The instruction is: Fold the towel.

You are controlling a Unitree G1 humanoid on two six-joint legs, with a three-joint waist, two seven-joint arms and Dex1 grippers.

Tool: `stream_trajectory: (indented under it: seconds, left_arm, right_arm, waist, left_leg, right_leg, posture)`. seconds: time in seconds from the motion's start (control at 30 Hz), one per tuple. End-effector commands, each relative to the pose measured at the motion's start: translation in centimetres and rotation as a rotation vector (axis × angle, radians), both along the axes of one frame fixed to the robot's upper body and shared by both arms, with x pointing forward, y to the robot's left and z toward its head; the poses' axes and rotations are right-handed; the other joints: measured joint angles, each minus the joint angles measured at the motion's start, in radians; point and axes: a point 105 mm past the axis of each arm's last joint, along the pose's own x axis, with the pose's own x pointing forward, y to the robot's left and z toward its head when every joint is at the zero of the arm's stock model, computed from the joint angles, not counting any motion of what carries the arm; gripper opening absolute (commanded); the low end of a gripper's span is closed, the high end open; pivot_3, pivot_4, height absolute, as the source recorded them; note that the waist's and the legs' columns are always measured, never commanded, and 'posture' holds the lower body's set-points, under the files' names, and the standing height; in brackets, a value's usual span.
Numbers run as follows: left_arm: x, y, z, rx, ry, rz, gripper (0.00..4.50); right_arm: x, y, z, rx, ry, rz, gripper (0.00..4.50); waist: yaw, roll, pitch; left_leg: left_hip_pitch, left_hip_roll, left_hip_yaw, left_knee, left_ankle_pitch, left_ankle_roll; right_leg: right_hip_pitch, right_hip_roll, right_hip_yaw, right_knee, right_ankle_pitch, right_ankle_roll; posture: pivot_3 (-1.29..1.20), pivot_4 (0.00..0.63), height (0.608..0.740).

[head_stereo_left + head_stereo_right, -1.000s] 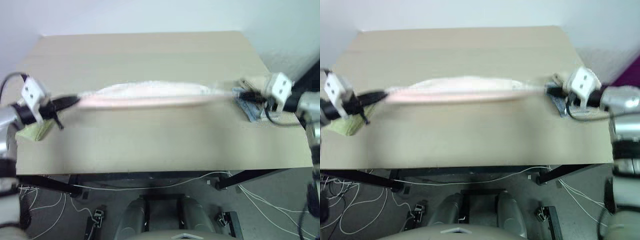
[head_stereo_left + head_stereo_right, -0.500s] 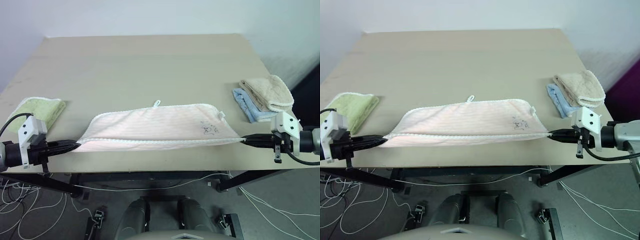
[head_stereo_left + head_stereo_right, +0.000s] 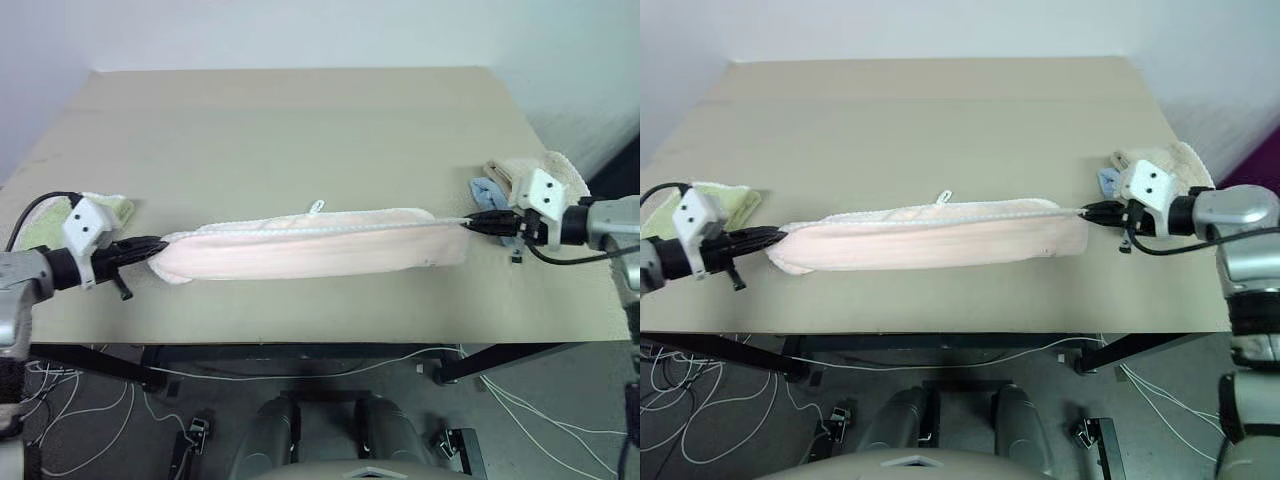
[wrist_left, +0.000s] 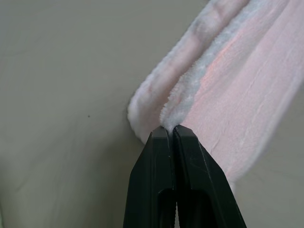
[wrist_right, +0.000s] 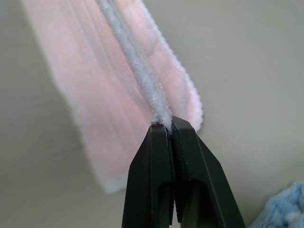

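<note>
The pale pink towel (image 3: 310, 245) is stretched across the front half of the table, doubled over lengthwise, its lower fold sagging onto the tabletop. A small white tag (image 3: 316, 207) sticks up from its far edge. My left gripper (image 3: 155, 246) is shut on the towel's left end, pinching the white edging (image 4: 167, 118) between its fingertips. At the right end my right gripper (image 3: 468, 223) is shut on the edging (image 5: 156, 111) as well. Both grippers hold their corners a little above the table.
A folded light green towel (image 3: 45, 222) lies on the table (image 3: 300, 120) at the left edge, just behind my left hand. Beige (image 3: 550, 172) and blue (image 3: 486, 190) folded towels are stacked at the right edge behind my right hand. Cables trail on the floor below.
Both grippers carried the towel's near edge away from the front edge, down and toward the far edge. The flat, spread towel is now doubled into a narrow band.
</note>
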Motion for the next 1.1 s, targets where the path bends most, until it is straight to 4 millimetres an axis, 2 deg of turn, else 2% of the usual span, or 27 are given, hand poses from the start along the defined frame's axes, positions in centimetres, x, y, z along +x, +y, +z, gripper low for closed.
stream_trajectory:
  seconds: [0.03, 0.2, 0.5, 0.63, 0.77, 0.87, 0.97, 1.1]
  left_arm:
    - [1.3, 0.5, 0.3, 0.053, -0.059, 0.034, 0.00]
    - [3.5, 0.4, -0.2, 0.076, -0.093, 0.072, 0.00]
    - [4.2, 0.0, -1.5, 0.086, -0.070, 0.056, 0.00]
    - [4.0, -0.3, -1.6, 0.035, -0.051, 0.043, 1.05]
    - [4.0, 0.0, -1.5, 0.036, -0.060, 0.064, 2.38]
    - [4.2, 0.5, -1.4, 0.042, -0.080, 0.103, 3.43]
    - [4.4, 1.6, -1.2, 0.046, -0.098, 0.177, 4.47]
    - [4.4, 2.7, -0.4, -0.021, -0.140, 0.247, 4.49]
  right_arm:
    - [1.9, -0.6, 1.0, -0.030, -0.080, -0.051, 0.04]
    - [3.7, -0.2, 0.4, -0.032, -0.089, -0.070, 0.04]
    - [4.9, 0.5, -1.4, -0.035, -0.104, -0.095, 0.04]
    - [5.1, 0.3, -1.7, -0.006, -0.102, -0.126, 1.02]
    - [5.2, -0.1, -1.4, 0.005, -0.125, -0.152, 2.42]
    - [5.2, -0.7, -0.6, 0.004, -0.165, -0.173, 3.47]
    - [5.2, -1.5, 1.1, 0.000, -0.244, -0.197, 4.50]
    - [4.7, -2.0, 2.9, 0.052, -0.319, -0.225, 4.50]
  waist:
    - [0.000, 0.000, 0.000]
    - [0.000, 0.000, 0.000]
    - [-0.005, 0.000, 0.000]
    - [-0.003, 0.000, 0.000]
    - [-0.004, 0.000, 0.000]
    - [-0.005, 0.000, 0.000]
    - [-0.004, 0.000, 0.000]
    - [-0.003, 0.000, 0.000]
  left_leg:
    - [0.000, 0.000, 0.000, 0.000, 0.000, 0.000]
    - [0.000, 0.000, 0.000, 0.000, 0.000, 0.000]
    - [0.000, 0.000, 0.000, 0.000, 0.000, 0.000]
    - [0.000, 0.000, 0.000, 0.000, 0.000, 0.000]
    - [0.000, 0.000, 0.000, 0.000, 0.000, 0.000]
    - [0.000, 0.000, 0.000, 0.000, 0.000, 0.000]
    - [0.000, 0.000, 0.000, 0.000, 0.000, 0.000]
    - [-0.001, -0.001, 0.000, 0.000, 0.000, 0.000]
  right_leg:
    - [0.000, 0.000, 0.000, 0.000, 0.000, 0.000]
    - [0.000, 0.001, 0.000, 0.000, 0.000, 0.000]
    - [-0.001, 0.001, 0.000, 0.002, 0.000, 0.000]
    - [-0.001, 0.001, 0.000, 0.002, 0.000, 0.000]
    - [-0.001, 0.001, 0.000, 0.002, 0.000, 0.000]
    - [-0.001, 0.001, 0.000, 0.002, 0.000, 0.000]
    - [-0.001, 0.001, 0.000, 0.002, 0.000, 0.000]
    - [-0.001, 0.001, 0.000, 0.002, 0.000, 0.000]
  posture:
    - [0.00, 0.150, 0.740]
    - [0.00, 0.150, 0.740]
    - [0.00, 0.150, 0.740]
    - [0.00, 0.150, 0.740]
    - [0.00, 0.150, 0.740]
    - [0.00, 0.150, 0.740]
    - [0.00, 0.150, 0.740]
    - [0.00, 0.150, 0.740]
